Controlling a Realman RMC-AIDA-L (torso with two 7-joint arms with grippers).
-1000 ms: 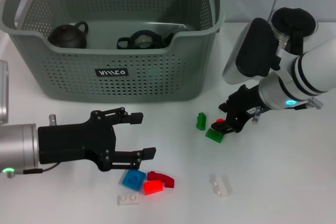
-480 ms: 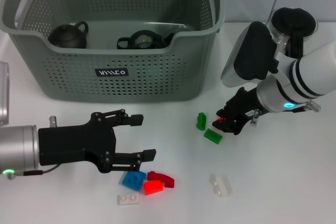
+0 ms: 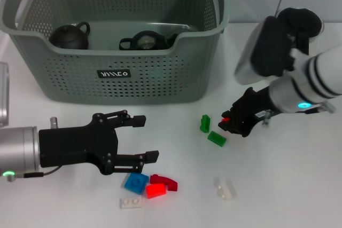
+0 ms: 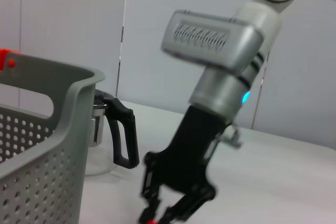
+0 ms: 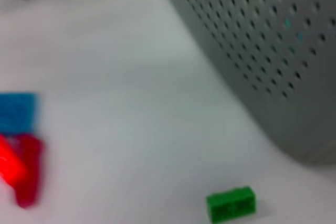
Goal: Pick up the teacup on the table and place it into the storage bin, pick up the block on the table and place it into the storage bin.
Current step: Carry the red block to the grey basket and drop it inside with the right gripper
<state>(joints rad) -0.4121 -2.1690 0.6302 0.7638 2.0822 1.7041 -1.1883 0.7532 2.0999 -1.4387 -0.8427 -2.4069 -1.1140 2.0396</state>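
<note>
Right end effector (image 3: pixel 227 123) pinches a small, mostly hidden red block (image 3: pixel 225 119).

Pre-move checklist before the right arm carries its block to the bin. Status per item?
1. Right gripper holds a block: ok, a small red piece shows between its fingertips.
2. Grip secure: cannot tell, the piece is mostly hidden.
3. Clear of the green blocks: ok, both lie on the table beside the gripper.
4. Storage bin has room: ok, only dark teapots at the back.
5. Left gripper out of the way: ok, open, near the blue block.
</note>
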